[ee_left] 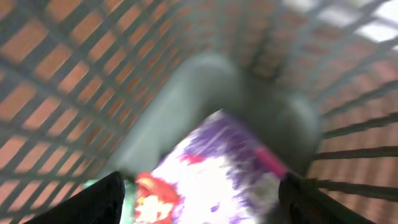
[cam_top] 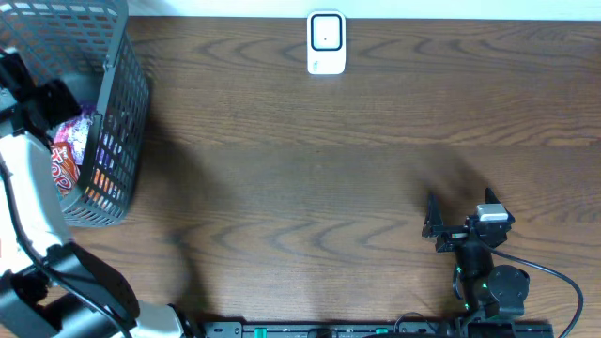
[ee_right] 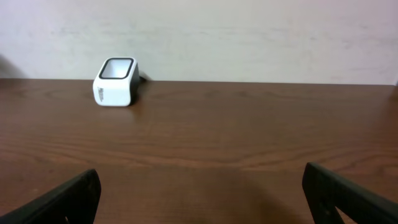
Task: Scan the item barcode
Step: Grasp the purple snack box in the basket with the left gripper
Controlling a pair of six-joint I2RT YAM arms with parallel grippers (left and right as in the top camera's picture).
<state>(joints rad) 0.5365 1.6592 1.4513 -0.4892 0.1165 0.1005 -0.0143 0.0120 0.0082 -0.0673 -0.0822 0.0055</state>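
Overhead, the grey wire basket [cam_top: 127,103] stands at the far left corner of the table [cam_top: 300,169]. The white left arm [cam_top: 33,188] comes in from the near side and covers part of the basket's mouth. Coloured packets [cam_top: 70,160] show through the mesh beside the arm. The white scanner [cam_top: 326,42] sits against the far edge at about mid-table, well apart from the basket, with bare wood between them. The right gripper [cam_top: 434,225] is raised near the front edge on the right, its fingers spread wide around open air. Its wrist view looks across open tabletop straight to the scanner.

The left wrist view is blurred. The left gripper [ee_left: 200,186] is high up at the basket's mouth, its fingers [ee_left: 99,202] wide apart at the two lower corners of the view. A purple-and-white packet [ee_left: 224,162] with a red patch lies below and between them. Whether either finger touches it cannot be told. Mesh walls close in on every side, and a grey corner of the basket sits just behind the packet. Sideways room is tight, and the open top is the one free way.
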